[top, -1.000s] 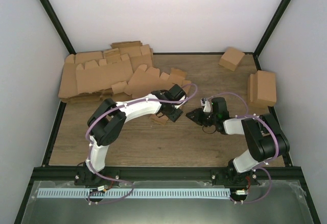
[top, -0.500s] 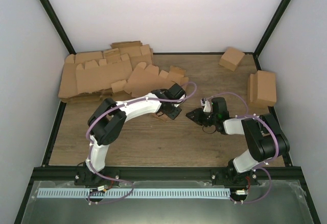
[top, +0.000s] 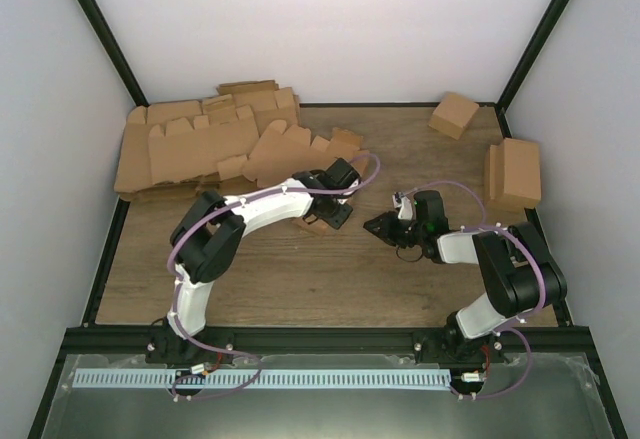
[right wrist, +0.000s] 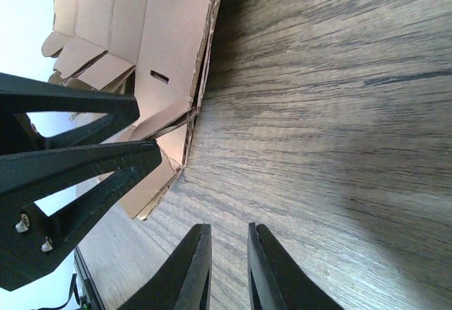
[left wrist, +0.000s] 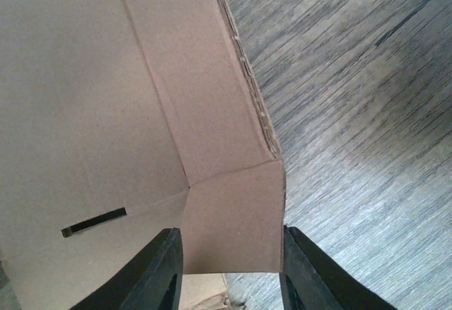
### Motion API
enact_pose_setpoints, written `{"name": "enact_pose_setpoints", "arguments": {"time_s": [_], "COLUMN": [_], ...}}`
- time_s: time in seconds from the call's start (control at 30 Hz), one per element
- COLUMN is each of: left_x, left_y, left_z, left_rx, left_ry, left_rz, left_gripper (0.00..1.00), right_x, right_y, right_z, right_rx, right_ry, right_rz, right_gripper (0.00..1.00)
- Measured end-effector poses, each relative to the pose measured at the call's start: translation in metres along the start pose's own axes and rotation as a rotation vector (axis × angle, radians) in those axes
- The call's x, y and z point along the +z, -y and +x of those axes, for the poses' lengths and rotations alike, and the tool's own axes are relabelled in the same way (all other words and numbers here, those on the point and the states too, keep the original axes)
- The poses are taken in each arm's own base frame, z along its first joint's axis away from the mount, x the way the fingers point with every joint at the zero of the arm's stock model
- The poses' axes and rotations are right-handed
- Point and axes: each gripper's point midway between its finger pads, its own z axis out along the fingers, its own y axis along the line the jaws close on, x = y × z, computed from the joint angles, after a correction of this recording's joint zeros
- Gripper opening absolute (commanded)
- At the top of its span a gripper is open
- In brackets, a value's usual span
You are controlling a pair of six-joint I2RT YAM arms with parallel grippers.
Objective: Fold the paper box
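Observation:
The paper box (top: 295,159) is a flat brown die-cut sheet with tabbed flaps, lying at the middle back against the pile. My left gripper (top: 325,221) is at its near edge. In the left wrist view one flap (left wrist: 233,218) sits between the fingers, touching both, and the left gripper (left wrist: 229,267) is part open around it. My right gripper (top: 375,227) hovers low over bare wood to the right of the sheet. In the right wrist view the right gripper (right wrist: 227,267) has a narrow gap and is empty. The sheet (right wrist: 169,34) and the left gripper's fingers (right wrist: 70,147) show there too.
A pile of flat brown blanks (top: 180,154) fills the back left. A small cube-like box (top: 453,114) stands at the back right. A larger folded box (top: 515,172) leans by the right wall. White walls close in three sides.
My left gripper has drawn back a little to the far left, and the sheet's flaps have shifted with it. The right arm has not moved.

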Motion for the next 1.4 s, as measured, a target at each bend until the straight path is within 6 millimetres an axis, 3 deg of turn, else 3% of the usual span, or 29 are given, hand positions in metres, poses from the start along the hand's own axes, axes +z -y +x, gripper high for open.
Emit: {"name": "enact_pose_setpoints", "arguments": {"time_s": [0.2, 0.57, 1.03, 1.2, 1.4], "left_x": [-0.002, -0.003, 0.009, 0.008, 0.008], "left_y": [-0.001, 0.0, 0.011, 0.006, -0.003], "left_z": [-0.007, -0.009, -0.003, -0.005, -0.007], "left_rx": [-0.026, -0.063, -0.047, -0.05, -0.08], "left_ry": [0.013, 0.008, -0.034, -0.032, -0.024], "left_rz": [0.031, 0.105, 0.164, 0.134, 0.09], "left_gripper": [0.52, 0.52, 0.62, 0.58, 0.43], "right_x": [0.001, 0.002, 0.003, 0.003, 0.003], "right_y": [-0.001, -0.001, -0.003, -0.002, -0.002], "right_z": [0.0, 0.0, -0.003, -0.002, -0.003], "right_rx": [0.0, -0.003, -0.011, -0.015, -0.021], "right_ry": [-0.005, -0.011, -0.009, -0.01, -0.01], "right_rz": [-0.005, -0.008, -0.009, -0.008, -0.008], "right_gripper": [0.17, 0.17, 0.17, 0.17, 0.17]}}
